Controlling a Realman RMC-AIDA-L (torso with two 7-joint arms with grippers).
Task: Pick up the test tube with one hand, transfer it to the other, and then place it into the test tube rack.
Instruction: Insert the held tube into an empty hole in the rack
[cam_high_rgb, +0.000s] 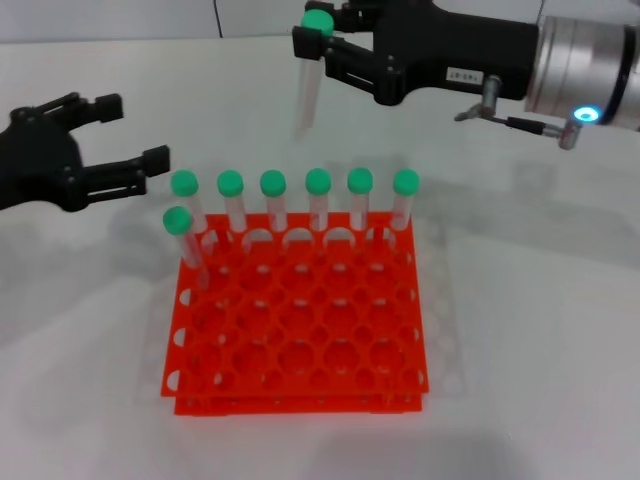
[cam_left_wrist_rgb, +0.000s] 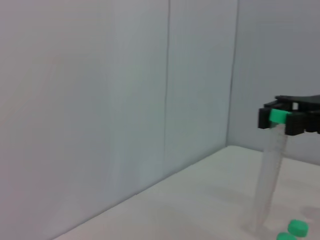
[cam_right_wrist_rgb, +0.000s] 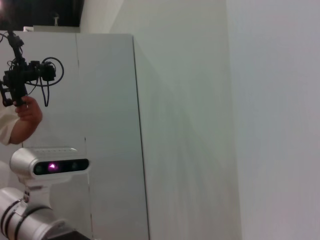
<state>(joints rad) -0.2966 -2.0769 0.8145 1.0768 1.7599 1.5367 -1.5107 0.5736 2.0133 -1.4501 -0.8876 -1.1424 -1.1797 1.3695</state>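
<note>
Test tube (cam_high_rgb: 309, 85) held by right tool (cam_high_rgb: 318, 40), tip blurred

You get bright, even light from above; the tabletop (cam_high_rgb: 520, 330) shows only soft shadows, and the test tube (cam_left_wrist_rgb: 270, 170) looks blurred and washed-out.

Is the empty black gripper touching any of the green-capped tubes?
Apart. In the head view, the open left gripper sits clear of the nearest green-capped clear tube, with white table showing between.

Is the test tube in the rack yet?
Not yet. The right gripper holds the test tube by its green cap, hanging in the air behind the rack.
</note>
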